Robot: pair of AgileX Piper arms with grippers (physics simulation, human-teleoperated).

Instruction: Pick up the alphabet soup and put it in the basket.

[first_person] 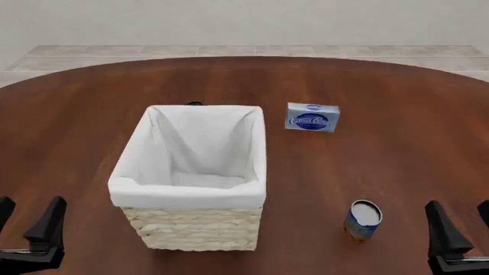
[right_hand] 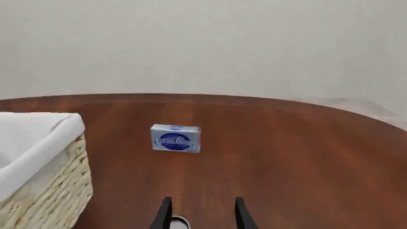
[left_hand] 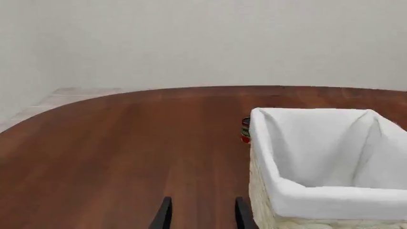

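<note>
The right gripper (first_person: 458, 232) hangs low at the near edge with its fingers apart and nothing between them, and the alphabet soup (first_person: 363, 219) stands upright on the table (first_person: 397, 154) just beside it, toward the middle. The left gripper (first_person: 27, 226) is likewise spread and empty, with the basket (first_person: 191, 229) near it on its inner side. Farther out past the can, a blue-and-white box (first_person: 312, 117) stands beside the basket's far corner.
</note>
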